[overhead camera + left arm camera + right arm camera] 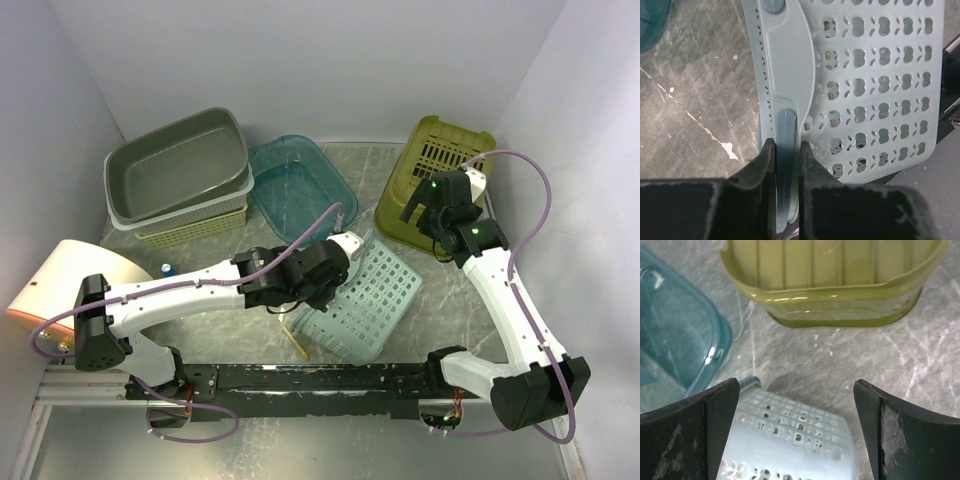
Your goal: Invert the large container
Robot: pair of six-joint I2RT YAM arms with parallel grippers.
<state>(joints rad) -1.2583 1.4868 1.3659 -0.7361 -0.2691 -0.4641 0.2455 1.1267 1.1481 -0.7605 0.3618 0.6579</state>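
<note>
The light-blue perforated basket [372,298] lies tilted in the middle of the table, a perforated face turned up. My left gripper [338,272] is shut on its swing handle [788,125] at the basket's left edge; the jaws clamp the handle strip from both sides in the left wrist view [787,162]. My right gripper [428,215] is open and empty, hovering above the table between the basket's far corner [790,440] and the olive-green basket [835,285]; its fingers [715,415] touch nothing.
A grey tub [180,165] stacked in a white tub on a yellow-green basket stands back left. A clear teal container [297,185] is back centre, the upright olive-green basket [430,180] back right. A yellow stick [297,342] lies near the front rail. An orange-white object [55,285] sits far left.
</note>
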